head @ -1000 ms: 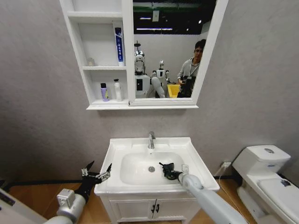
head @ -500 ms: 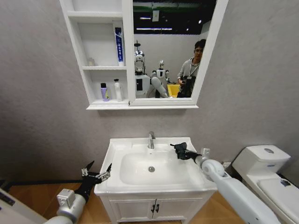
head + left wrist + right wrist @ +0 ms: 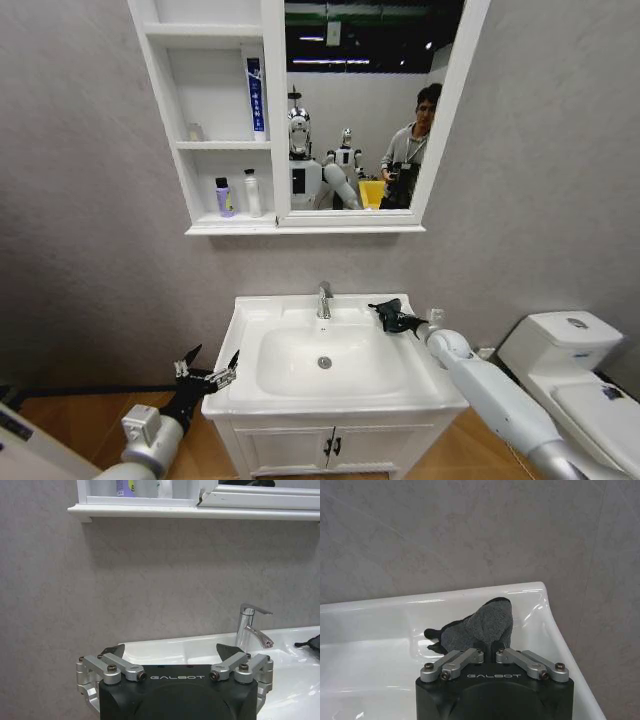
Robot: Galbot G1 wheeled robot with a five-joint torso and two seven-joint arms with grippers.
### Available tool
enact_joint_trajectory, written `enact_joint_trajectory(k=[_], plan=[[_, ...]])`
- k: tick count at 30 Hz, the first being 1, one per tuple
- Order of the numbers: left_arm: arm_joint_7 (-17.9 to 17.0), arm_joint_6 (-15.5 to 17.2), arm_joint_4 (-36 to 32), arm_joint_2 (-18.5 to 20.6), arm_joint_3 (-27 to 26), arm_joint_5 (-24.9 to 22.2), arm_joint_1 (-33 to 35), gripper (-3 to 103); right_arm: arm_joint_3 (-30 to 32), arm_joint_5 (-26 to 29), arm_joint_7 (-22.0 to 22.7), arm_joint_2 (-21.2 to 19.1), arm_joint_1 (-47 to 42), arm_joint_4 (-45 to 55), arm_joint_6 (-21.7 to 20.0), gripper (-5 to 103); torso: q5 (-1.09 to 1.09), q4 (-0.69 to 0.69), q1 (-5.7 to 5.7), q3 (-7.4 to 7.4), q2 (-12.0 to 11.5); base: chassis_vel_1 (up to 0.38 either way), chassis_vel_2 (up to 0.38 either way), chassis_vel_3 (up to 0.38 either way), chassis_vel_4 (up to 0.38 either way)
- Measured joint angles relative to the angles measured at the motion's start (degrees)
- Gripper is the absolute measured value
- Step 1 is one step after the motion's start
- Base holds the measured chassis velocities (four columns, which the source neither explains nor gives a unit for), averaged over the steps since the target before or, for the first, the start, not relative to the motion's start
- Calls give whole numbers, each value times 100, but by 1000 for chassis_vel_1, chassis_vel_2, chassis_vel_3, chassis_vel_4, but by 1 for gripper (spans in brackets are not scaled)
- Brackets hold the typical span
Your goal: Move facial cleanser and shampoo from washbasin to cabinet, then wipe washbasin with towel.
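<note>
The room has grey, stone-like walls [image 3: 90, 250] and a wooden floor [image 3: 80, 430]. A white toilet [image 3: 570, 370] stands at the right of the white two-door vanity [image 3: 330, 445].

The white wall-hung cabinet [image 3: 165, 110], with three open shelf niches and a tall white-framed mirror [image 3: 365, 100], hangs on the wall above the washbasin. In the middle niche a tall tube with a blue label [image 3: 255, 95] stands upright; its writing is too small to read. In the lowest niche a small purple bottle with a dark cap [image 3: 224, 198] and a white bottle [image 3: 252, 194] stand side by side.

The white rectangular ceramic washbasin [image 3: 250, 310] has an oval bowl, and its chrome tap [image 3: 324, 300] is at the middle of the back rim.

The right gripper [image 3: 393, 319] is over the back right corner of the washbasin, right of the tap. Its fingers are clenched on the small dark grey folded towel [image 3: 480, 627], which hangs in front of them and touches the rim there. The black body of this gripper has the word "GALBOT" in white letters.

The left gripper [image 3: 207, 375] is held well above the washbasin's level, by its front left corner, apart from it. Its fingers are spread wide and hold nothing. The same word "GALBOT" is on its body.
</note>
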Motion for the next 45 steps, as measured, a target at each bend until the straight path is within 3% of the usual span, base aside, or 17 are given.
enact_joint_trajectory(k=[1, 2, 5, 7, 16, 19, 20, 25, 27, 30, 31, 35, 36, 38, 39, 41, 45], plan=[[0, 0, 0, 0, 0, 0, 0, 100, 4, -5, -44, 16, -5, -29, 7, 7, -1, 0, 0, 0, 0, 0, 0, 0, 0], [0, 0, 0, 0, 0, 0, 0, 100, 13, -11, -83, 36, -13, -46, 14, 18, 0, 0, 0, 0, 0, 0, 0, 0, 0], [0, 0, 0, 0, 0, 0, 0, 100, 26, -38, -101, 54, -31, -49, 52, 28, -1, 1, 0, 0, 0, 0, 0, 0, 0], [0, 0, 0, 0, 0, 0, 0, 100, 40, -53, -100, 63, -38, -49, 80, 28, 0, 1, 0, 0, 0, 0, 0, 0, 0], [0, 0, 0, 0, 0, 0, 0, 100, 235, -176, -107, 51, -253, 189, 449, 61, -1, 1, 0, -1, 1, 0, 0, 0, 0], [0, 0, 0, 0, 0, 0, 0, 100, 490, -577, 42, 75, -605, 507, 857, 77, 0, 2, 0, 0, 1, 0, 0, 0, 0], [0, 0, 0, 0, 0, 0, 0, 100, 490, -577, 42, 75, -605, 507, 857, 77, 0, 2, 0, 0, 1, 0, 0, 0, 0], [-1, 0, 0, 0, 0, 0, 0, 100, 1236, -1114, 387, -35, -1578, 1586, 1149, 97, 0, 2, 0, 0, 1, 0, 0, 0, 0], [-1, 0, 0, 0, 0, 0, 0, 100, 1503, -1262, 547, -90, -1949, 2038, 1195, 99, 0, 1, 0, -1, 1, 0, 0, 0, 0], [0, 0, 0, 0, 0, 0, 0, 100, 2516, -1500, 986, -59, -3502, 3617, 1115, 100, -1, 1, -1, -1, 1, 0, 0, 0, 0], [0, 0, 0, 0, 0, 0, 0, 100, 2516, -1500, 986, -59, -3502, 3617, 1115, 100, -1, 1, -1, -1, 1, 0, 0, 0, 0], [-1, 0, 0, 0, 0, 0, 0, 100, 3720, -1951, 1081, 386, -5424, 5028, 1151, 100, -1, -2, -2, -2, 2, 0, 0, 0, 0], [-1, 0, 0, 0, 0, 0, 0, 100, 3720, -1951, 1081, 386, -5424, 5028, 1151, 100, -1, -2, -2, -2, 2, 0, 0, 0, 0], [-1, 1, 0, 0, 0, 0, 0, 100, 4434, -2331, 1052, 1209, -6834, 5987, 1403, 100, -2, 1, -3, -2, 2, 0, 0, 0, 0], [-1, 1, 0, 0, 0, 0, 0, 100, 4434, -2331, 1052, 1209, -6834, 5987, 1403, 100, -2, 1, -3, -2, 2, 0, 0, 0, 0], [-1, 0, 0, 1, 0, 0, 0, 100, 4584, -2559, 1054, 2016, -7652, 6410, 1650, 100, -1, -2, -3, -3, 2, 0, 0, 0, 0], [-1, 1, 0, 0, 0, 0, 0, 100, 4474, -2980, 1051, 2416, -8192, 6619, 1988, 100, -3, -2, -3, -2, 2, 0, 0, 0, 0]])
